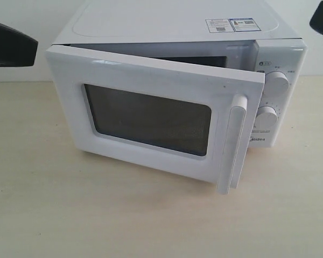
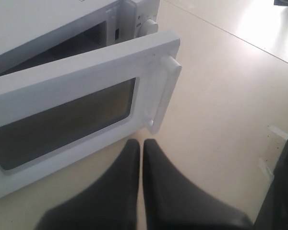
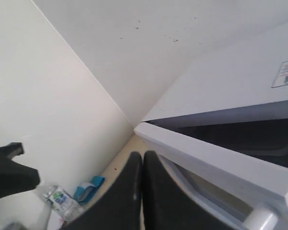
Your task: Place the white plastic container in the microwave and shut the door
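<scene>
The left gripper [image 2: 142, 142] hangs pinched tight on nothing, raised at the left, well away from the handle [image 2: 163, 91] on the door [image 1: 151, 119]. The right gripper [image 3: 142, 155], likewise clamped empty, hovers in front of the microwave, off to its right. The door stands partly ajar, and the inside is too dark to read. The microwave sits on a pale table [image 1: 151, 226].

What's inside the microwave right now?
In the microwave, only a dark strip of cavity shows above the part-open door. The door covers the rest, so whether the container is in there cannot be seen.
</scene>
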You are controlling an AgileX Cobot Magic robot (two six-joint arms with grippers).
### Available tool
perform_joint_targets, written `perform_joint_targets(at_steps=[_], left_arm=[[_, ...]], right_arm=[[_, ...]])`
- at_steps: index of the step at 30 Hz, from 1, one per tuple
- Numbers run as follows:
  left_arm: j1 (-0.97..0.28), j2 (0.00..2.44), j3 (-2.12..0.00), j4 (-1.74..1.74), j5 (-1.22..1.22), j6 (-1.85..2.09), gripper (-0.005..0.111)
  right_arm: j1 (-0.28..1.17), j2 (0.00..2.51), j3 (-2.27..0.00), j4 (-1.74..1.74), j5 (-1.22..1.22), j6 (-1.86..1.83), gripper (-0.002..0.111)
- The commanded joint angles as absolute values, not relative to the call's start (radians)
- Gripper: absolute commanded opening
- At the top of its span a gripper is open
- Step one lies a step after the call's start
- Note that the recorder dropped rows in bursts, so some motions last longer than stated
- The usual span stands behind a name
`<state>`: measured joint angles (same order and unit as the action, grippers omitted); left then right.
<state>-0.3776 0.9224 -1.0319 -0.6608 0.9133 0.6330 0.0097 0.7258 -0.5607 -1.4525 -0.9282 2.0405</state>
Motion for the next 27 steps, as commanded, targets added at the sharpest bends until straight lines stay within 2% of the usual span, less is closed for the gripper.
perform_joint_targets(at_steps=[1,12,27], left_arm=[[-0.383,0.915,-1.036,-0.672,0.890,0.621,0.004],[-0.383,0.915,-1.036,-0.673,0.883,0.621,0.004],[-0.383,0.915,-1.036,-0.673,0.883,0.621,0.004]], right_arm=[[0.012,0.731,-0.574,-1.393,-1.027,2.061,0.000],[0.254,0.731,-0.570,-1.378,-0.779,2.059,0.000],[0.667,0.747,-0.570,-1.099,-0.139,1.996,0.000]])
